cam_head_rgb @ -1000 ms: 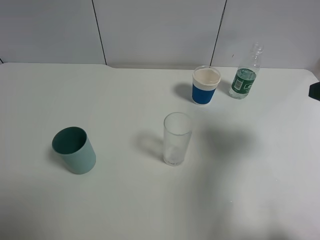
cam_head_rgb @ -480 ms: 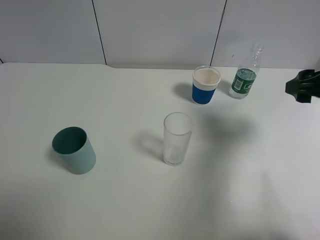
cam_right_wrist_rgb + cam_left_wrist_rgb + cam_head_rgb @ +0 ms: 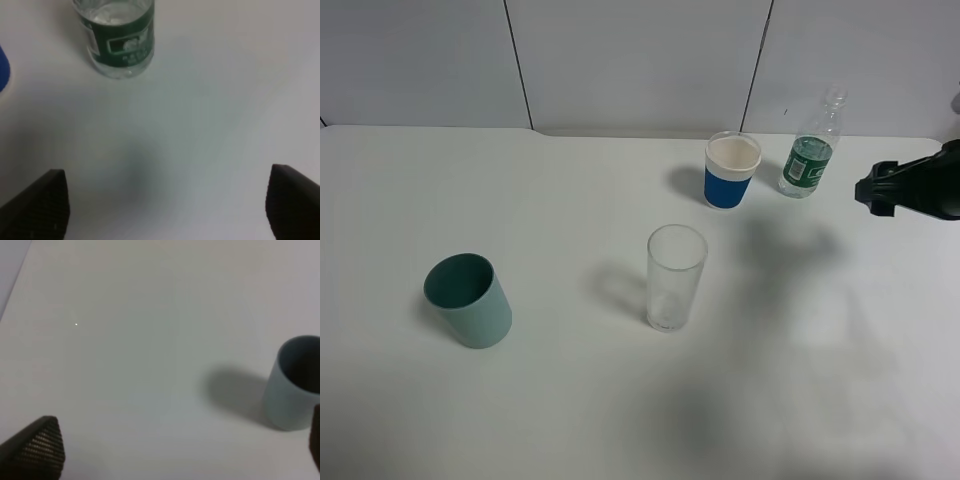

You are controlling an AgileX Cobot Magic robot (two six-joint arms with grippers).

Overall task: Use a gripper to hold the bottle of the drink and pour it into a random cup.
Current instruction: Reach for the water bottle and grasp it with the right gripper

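Clear bottle [image 3: 807, 160] with green label; colourless drinking glass [image 3: 674, 277]; teal cup [image 3: 470, 300]; blue-banded white cup [image 3: 731, 171]; white desk [image 3: 570, 200]; black right gripper [image 3: 873, 192].

The right tool [image 3: 876, 190] is jutting in from the high view's right edge, jaws standing wide apart, gripping nothing. The left tool [image 3: 177, 450] is hanging with jaws likewise spread, empty.
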